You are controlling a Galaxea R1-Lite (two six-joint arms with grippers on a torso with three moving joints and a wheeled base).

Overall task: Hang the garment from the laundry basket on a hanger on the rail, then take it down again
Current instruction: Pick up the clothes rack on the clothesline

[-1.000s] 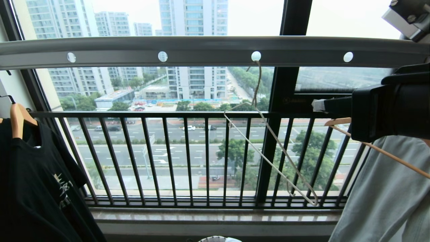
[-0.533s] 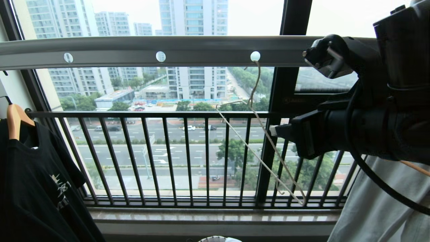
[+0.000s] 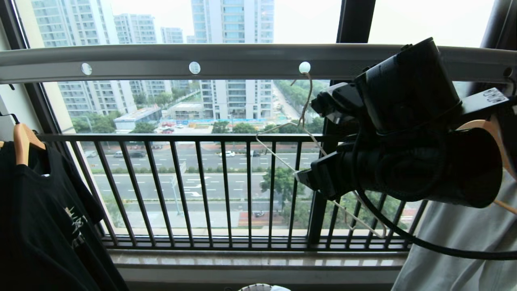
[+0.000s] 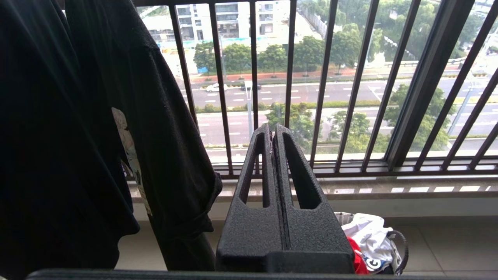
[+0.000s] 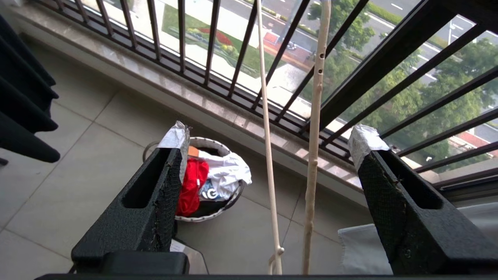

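The grey rail (image 3: pixel 242 56) runs across the top of the head view. From one of its round holes hangs the empty cream wire hanger (image 3: pixel 310 93). My right gripper (image 3: pixel 315 139) is open, level with the hanger's lower part. In the right wrist view two of the hanger's (image 5: pixel 266 116) wires run between the spread fingers of that gripper (image 5: pixel 270 138), touching neither. Below on the floor stands the laundry basket (image 5: pixel 200 219), holding the red garment (image 5: pixel 190 186) beside white cloth. My left gripper (image 4: pixel 272 134) is shut and empty, beside the black T-shirt, high above the basket (image 4: pixel 342 218).
A black T-shirt (image 3: pixel 36 226) hangs on a wooden hanger (image 3: pixel 22 141) at the left. A pale grey-blue garment (image 3: pixel 456 246) hangs at the right, behind my right arm. The black balcony railing (image 3: pixel 202 186) and window sill (image 3: pixel 258 258) stand straight ahead.
My right arm has swung in from the right edge towards the hanger and its gripper has opened around the hanger's wires. The hanger has swayed slightly left. The left arm stayed still.
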